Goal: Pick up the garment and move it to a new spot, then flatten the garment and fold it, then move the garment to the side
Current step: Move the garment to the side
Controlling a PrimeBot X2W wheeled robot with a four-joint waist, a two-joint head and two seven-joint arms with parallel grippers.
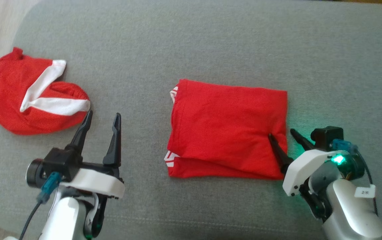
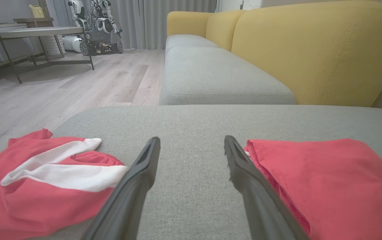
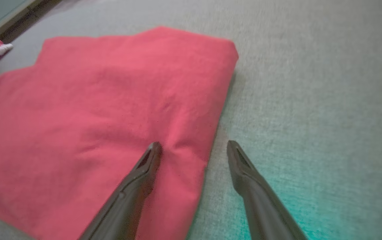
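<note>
Right end effector (image 1: 280, 132), fingers apart, astride edge of folded red garment (image 1: 227, 128).

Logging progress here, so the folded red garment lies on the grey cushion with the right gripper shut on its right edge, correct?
No: the right gripper is open, not shut, straddling the right edge of the folded red garment on the grey cushion, as the right wrist view shows.
</note>
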